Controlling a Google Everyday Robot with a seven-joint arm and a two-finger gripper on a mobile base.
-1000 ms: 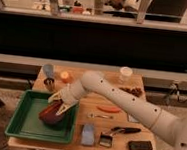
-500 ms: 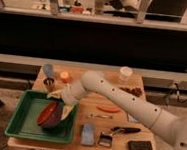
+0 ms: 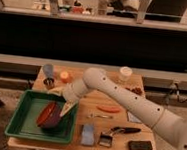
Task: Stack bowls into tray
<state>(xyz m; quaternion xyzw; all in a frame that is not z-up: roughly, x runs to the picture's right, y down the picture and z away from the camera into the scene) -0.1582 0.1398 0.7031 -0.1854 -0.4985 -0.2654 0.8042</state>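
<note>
Your claw (image 3: pixel 63 104) is open beside the round red-orange, maroon-backed bowl (image 3: pixel 49 115), tilted inside the large green plastic tray (image 3: pixel 22 109).

The gripper (image 3: pixel 63 102) at the tray's (image 3: pixel 21 127) right rim hides part of the tilted bowl (image 3: pixel 49 115); the arm (image 3: pixel 134 101) runs off the right edge.
</note>
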